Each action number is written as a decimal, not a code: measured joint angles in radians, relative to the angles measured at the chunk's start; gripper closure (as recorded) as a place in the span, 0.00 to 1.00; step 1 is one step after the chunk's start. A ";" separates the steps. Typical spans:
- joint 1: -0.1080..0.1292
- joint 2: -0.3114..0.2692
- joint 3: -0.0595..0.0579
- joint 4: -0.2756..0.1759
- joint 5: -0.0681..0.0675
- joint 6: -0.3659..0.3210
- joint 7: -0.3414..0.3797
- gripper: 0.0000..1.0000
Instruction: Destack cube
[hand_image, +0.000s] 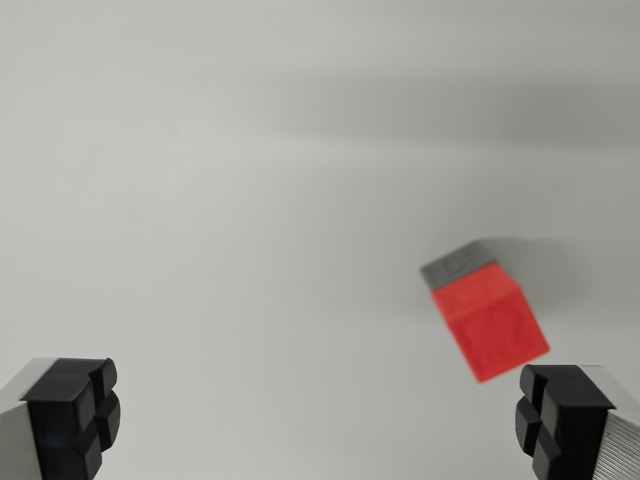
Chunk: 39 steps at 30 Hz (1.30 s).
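Note:
A red cube (491, 320) sits stacked on a grey cube (458, 262), of which only a strip shows behind the red one; both are blurred and lie toward the wrist view's right. My gripper (318, 415) is open, with one black fingertip (75, 415) at the lower left and the other at the lower right. The stack lies just above the right fingertip, not between the two. Nothing is held.
A plain white-grey table surface (250, 200) fills the view. A soft shadow band runs across the upper part, and the stack casts a shadow to its right.

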 joint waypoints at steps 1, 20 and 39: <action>0.000 0.000 0.000 0.000 0.000 0.000 0.000 0.00; -0.002 -0.001 -0.002 -0.010 0.000 0.006 -0.017 0.00; -0.027 -0.020 -0.016 -0.110 0.003 0.077 -0.167 0.00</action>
